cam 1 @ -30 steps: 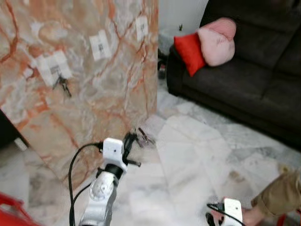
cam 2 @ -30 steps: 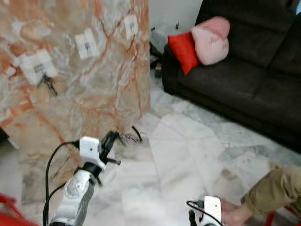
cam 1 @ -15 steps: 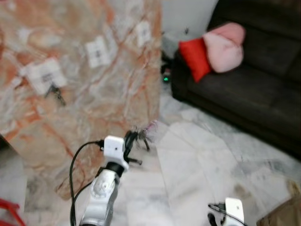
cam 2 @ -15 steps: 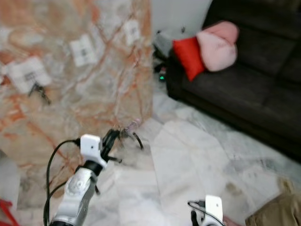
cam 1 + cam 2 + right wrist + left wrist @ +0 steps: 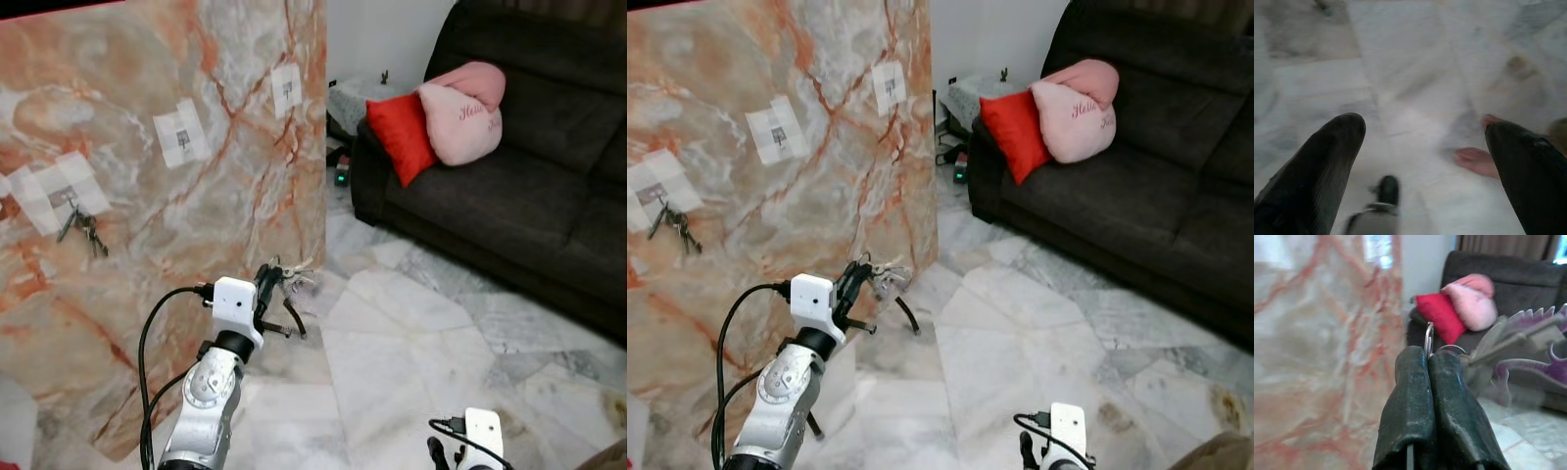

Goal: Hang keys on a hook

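- Keys [image 5: 292, 278] hang from your left end effector [image 5: 1429, 363], its fingers pressed together on the key ring [image 5: 1428, 339], low beside the marble panel [image 5: 147, 127].
- Raise them toward a free hook [image 5: 182, 137]; another bunch [image 5: 80, 228] already hangs further left.
- Keep the ring's loop open to the hook, approaching squarely.
- Your right end effector [image 5: 1425, 161] hangs idle, fingers apart.

Keys [image 5: 888, 281] before marble panel [image 5: 774, 196]
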Robot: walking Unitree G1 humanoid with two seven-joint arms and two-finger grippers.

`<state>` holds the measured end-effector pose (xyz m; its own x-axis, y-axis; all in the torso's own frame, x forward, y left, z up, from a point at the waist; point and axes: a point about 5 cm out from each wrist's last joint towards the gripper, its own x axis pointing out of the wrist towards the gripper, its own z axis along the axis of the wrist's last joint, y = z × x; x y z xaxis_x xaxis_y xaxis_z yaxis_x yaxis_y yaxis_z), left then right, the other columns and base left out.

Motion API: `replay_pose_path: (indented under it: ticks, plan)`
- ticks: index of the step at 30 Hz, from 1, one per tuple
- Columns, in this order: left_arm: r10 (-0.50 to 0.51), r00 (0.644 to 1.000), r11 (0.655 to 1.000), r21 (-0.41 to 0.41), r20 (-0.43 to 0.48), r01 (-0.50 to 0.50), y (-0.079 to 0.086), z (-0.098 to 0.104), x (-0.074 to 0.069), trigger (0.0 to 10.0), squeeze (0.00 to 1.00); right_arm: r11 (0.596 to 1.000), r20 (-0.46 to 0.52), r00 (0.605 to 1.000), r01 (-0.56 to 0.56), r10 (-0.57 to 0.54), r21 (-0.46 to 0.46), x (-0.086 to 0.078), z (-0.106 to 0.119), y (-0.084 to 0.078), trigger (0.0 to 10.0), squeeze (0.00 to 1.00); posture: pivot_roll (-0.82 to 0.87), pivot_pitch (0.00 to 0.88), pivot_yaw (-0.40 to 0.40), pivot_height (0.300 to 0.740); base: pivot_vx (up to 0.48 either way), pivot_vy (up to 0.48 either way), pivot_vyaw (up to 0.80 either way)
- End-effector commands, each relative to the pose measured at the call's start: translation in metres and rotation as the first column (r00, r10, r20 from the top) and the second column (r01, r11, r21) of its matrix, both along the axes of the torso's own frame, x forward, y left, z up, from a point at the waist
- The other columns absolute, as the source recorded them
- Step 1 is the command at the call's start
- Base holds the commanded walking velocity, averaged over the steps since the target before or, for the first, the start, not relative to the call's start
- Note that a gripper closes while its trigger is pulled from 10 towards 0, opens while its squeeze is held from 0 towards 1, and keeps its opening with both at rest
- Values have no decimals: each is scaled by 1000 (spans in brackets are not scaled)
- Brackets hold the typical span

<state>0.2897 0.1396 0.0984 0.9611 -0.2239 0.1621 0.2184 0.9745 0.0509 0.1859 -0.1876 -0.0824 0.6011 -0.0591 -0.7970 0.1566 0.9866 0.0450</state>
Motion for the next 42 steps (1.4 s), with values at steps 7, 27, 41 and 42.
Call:
replay_pose_path:
  ticks: [7, 27, 41, 42]
  plan:
    - [12, 1000, 999, -37, 24, -11, -1, 10, 4, 10000, 0, 999, 12, 1000, -28, 28, -25, 3, 2, -5, 10000, 0, 24, 0, -67, 740, 330, 0, 446]
    - [23, 999, 999, -41, 36, -21, 0, 13, 6, 10000, 0, 1000, 4, 1000, -23, 23, -14, 2, 2, -4, 10000, 0, 25, 0, -69, 740, 331, 0, 184]
    - [9, 999, 997, -74, 53, -5, -1, 19, 7, 10000, 0, 1000, 3, 1000, -24, 24, -11, 2, 2, -4, 10000, 0, 25, 0, -68, 740, 212, 0, 0]
    - [10, 999, 997, -75, 52, -6, -1, 19, 7, 10000, 0, 1000, 3, 1000, -24, 24, -11, 2, 2, -4, 10000, 0, 25, 0, -68, 740, 0, 0, 0]
